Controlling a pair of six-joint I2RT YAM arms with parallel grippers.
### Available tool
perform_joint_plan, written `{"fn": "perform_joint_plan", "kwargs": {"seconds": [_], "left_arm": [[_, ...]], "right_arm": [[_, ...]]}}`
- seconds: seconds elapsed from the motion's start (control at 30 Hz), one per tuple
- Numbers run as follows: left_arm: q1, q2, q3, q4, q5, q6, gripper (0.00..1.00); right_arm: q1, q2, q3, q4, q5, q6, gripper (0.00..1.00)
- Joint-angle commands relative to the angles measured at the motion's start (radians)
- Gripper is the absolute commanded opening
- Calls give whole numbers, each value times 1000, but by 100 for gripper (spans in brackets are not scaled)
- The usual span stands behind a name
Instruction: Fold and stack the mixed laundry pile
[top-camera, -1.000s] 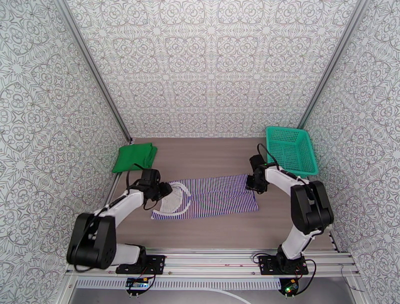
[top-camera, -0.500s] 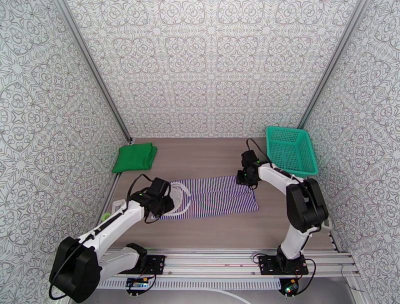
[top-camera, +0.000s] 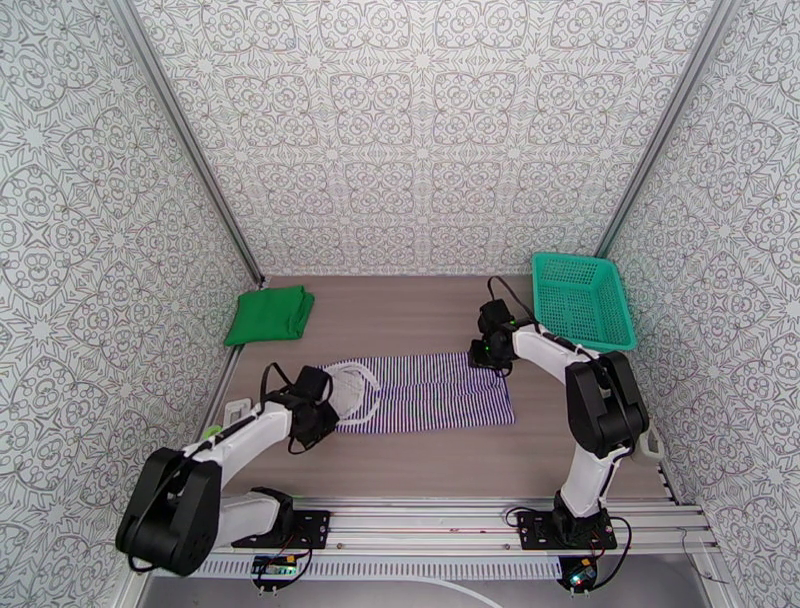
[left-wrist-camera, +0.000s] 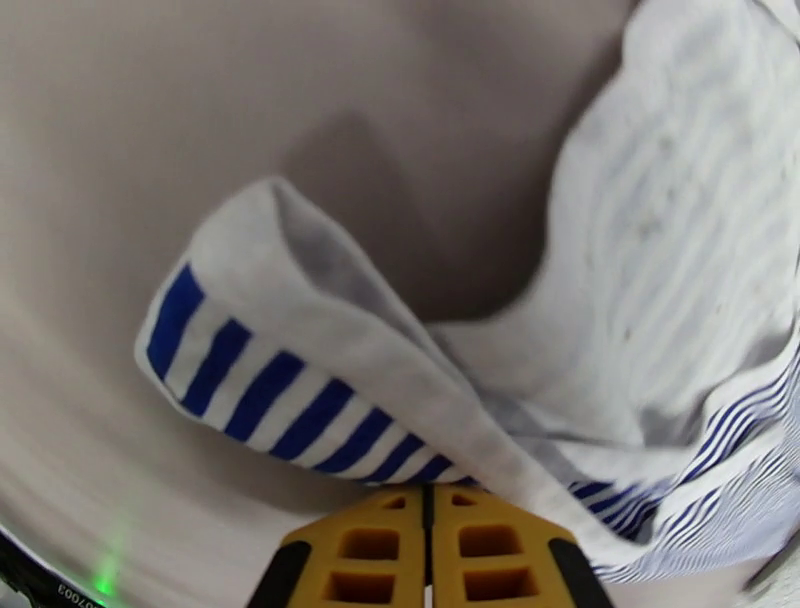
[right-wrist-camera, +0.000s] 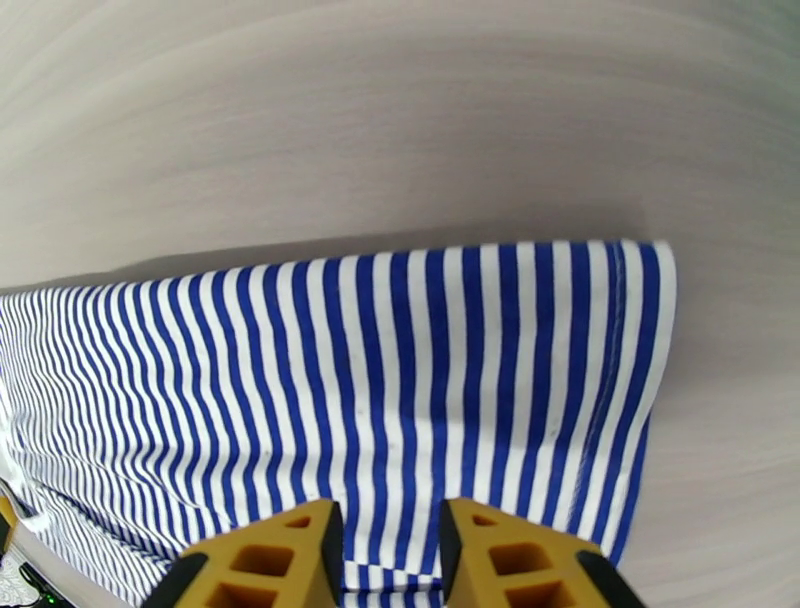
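Note:
The purple-and-white striped sleeveless top (top-camera: 440, 392) lies spread flat across the middle of the table. My left gripper (top-camera: 322, 414) sits at its near-left corner. In the left wrist view the gripper (left-wrist-camera: 428, 490) is shut, pinching the white-trimmed edge of the top (left-wrist-camera: 260, 385), which curls up off the table. My right gripper (top-camera: 488, 358) rests at the top's far right corner. In the right wrist view its fingers (right-wrist-camera: 390, 515) stand apart over the striped cloth (right-wrist-camera: 400, 380). The green T-shirt (top-camera: 268, 314) lies folded at the far left.
A teal mesh basket (top-camera: 583, 300) stands at the far right against the wall. Patterned walls close in the table on three sides. Bare wood shows in front of the striped top and between the green T-shirt and the basket.
My left gripper swung to the near-left corner of the striped top and shut on its edge. My right gripper slid left and farther back along the top's far edge.

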Motion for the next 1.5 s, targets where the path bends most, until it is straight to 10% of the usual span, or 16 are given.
{"fn": "perform_joint_plan", "kwargs": {"seconds": [0.0, 0.83, 1.13, 1.47], "left_arm": [[75, 139, 40, 155, -41, 88, 5], [130, 1033, 1147, 163, 129, 145, 7], [102, 1155, 1342, 143, 129, 179, 8], [92, 1073, 1390, 48, 115, 279, 19]], "right_arm": [[-7, 18, 36, -16, 33, -1, 33], [42, -163, -328, -8, -32, 203, 29], [250, -282, -459, 18, -57, 365, 29], [228, -351, -288, -163, 29, 190, 32]]}}
